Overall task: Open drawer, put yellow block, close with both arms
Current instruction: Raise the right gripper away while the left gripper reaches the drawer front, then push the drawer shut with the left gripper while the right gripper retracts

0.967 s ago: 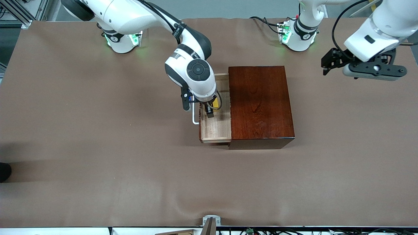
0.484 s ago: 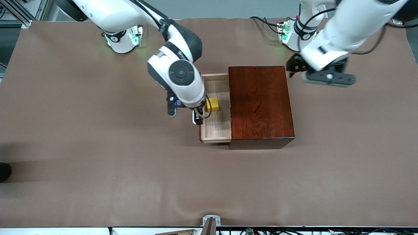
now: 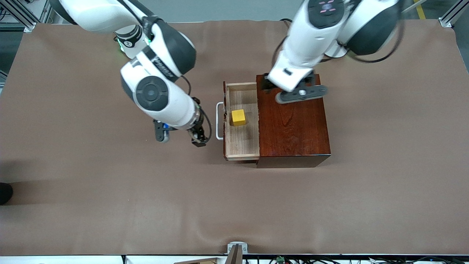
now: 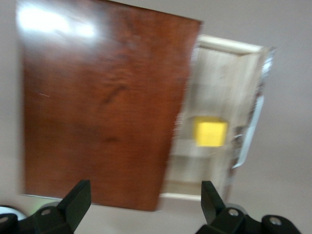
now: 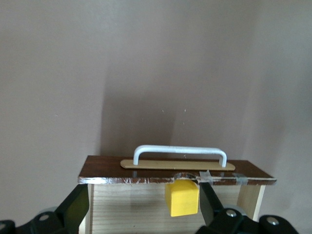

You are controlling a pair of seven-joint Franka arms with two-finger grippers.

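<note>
The dark reddish-brown box (image 3: 293, 117) stands mid-table with its pale-wood drawer (image 3: 243, 143) pulled open toward the right arm's end. The white handle (image 3: 219, 121) is on the drawer's front. The yellow block (image 3: 238, 117) lies in the drawer, free of both grippers. My right gripper (image 3: 198, 141) is open and empty, high over the table just outside the handle. Its wrist view shows the handle (image 5: 180, 151) and the block (image 5: 183, 197) between its open fingers (image 5: 73, 209). My left gripper (image 3: 266, 85) is open and empty above the box top (image 4: 102, 107), near the edge over the drawer (image 4: 229, 78). The block (image 4: 210, 131) shows there too.
The box stands on a table covered in brown cloth (image 3: 110, 201). A small metal mount (image 3: 237, 251) sits at the table edge nearest the front camera. A dark object (image 3: 4, 192) lies at the edge at the right arm's end.
My right gripper let go of the yellow block in the drawer and drew back past the handle. My left arm swung in from its end of the table to over the box.
</note>
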